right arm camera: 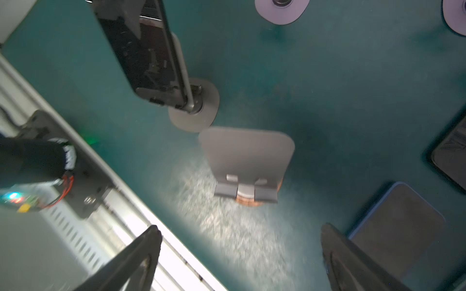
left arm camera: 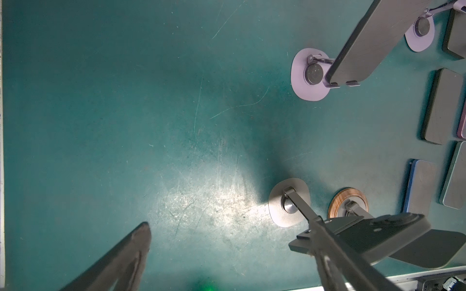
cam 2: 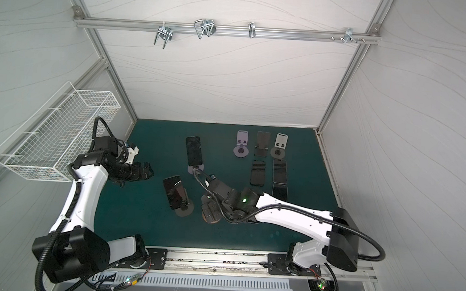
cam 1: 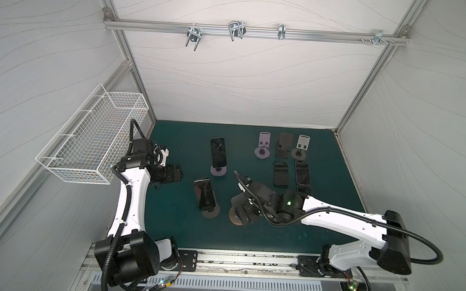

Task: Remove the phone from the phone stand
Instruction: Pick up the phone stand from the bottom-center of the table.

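One wood-based stand (cam 1: 234, 221), half hidden under right hand (cam 1: 244, 209)

White wavy-lined walls (cam 1: 244, 83) enclose a seemingly scuffed green mat (cam 1: 248, 235).

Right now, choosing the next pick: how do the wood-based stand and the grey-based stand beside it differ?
The wood-based stand is empty, cradle bare; the grey-based stand holds a phone. The wood-based stand's base is wood-coloured, the grey-based stand's plain grey. Both stand on the green mat.
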Tool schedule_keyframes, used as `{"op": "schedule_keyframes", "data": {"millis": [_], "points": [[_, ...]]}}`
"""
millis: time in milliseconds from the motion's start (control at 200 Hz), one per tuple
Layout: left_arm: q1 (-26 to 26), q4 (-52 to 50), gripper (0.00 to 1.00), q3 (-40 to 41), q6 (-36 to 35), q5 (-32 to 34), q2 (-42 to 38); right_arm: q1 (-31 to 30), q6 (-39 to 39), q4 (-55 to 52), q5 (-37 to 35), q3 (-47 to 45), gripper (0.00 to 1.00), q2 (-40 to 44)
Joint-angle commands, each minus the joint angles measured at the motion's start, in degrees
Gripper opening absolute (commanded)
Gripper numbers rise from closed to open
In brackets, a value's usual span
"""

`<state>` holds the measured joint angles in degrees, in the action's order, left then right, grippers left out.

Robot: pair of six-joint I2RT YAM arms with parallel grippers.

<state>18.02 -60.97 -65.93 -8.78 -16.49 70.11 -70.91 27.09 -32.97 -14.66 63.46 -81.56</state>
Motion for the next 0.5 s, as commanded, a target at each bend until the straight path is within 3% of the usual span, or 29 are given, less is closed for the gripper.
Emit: {"op": "schedule_keyframes", "data": {"millis": [0, 295, 495], "points": [[0.2, 1.0, 0.99, -0.6, -0.7, 0.4, -1.2, -0.3, -0.4, 5.0, -4.3, 0.6, 0.99, -3.9], [0.3, 1.4, 0.99, 0.1, -0.7, 0.3, -1.2, 0.4, 0.7, 9.1, -5.4, -0.2, 0.99, -11.5], [0.3, 1.3, 0.99, -0.3, -0.7, 0.3, -0.8, 0.4, 1.6, 11.2, -4.9, -0.4, 0.80, -13.6]]}}
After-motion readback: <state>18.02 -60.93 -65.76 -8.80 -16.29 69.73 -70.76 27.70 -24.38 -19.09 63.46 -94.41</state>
